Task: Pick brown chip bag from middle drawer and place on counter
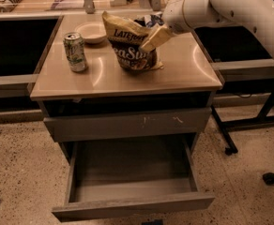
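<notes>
The brown chip bag (132, 48) stands upright on the beige counter (184, 74), near its middle back. My gripper (152, 39) is at the bag's upper right edge, with one tan finger (156, 35) lying across the front of the bag and the other above, clear of it. The jaws look open around the bag's edge, and the bag rests on the counter by itself. The middle drawer (132, 206) is pulled far out below, and its inside shows nothing in it.
A green soda can (75, 51) and a white bowl (91, 32) stand on the counter's left side. A scratched, shallower drawer front (127, 123) is shut above the open drawer. Black frame legs with castors (231, 149) stand at the right.
</notes>
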Robot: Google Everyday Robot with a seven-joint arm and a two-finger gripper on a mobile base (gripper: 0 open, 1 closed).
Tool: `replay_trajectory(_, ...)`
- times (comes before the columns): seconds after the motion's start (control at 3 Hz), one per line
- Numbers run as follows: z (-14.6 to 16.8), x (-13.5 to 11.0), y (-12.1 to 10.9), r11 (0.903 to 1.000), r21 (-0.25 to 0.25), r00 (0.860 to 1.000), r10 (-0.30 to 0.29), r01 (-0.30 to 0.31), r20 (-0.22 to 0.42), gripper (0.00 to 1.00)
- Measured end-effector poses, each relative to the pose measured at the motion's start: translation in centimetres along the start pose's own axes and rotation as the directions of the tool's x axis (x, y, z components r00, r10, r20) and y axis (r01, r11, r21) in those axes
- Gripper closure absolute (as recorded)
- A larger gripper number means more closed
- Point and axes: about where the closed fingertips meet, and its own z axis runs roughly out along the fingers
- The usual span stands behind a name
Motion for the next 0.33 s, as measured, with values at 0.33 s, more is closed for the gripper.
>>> replay_trajectory(0.33, 0.0, 0.0, 0.0, 1.0, 0.0, 1.0, 0.0, 0.0, 0.0, 0.0)
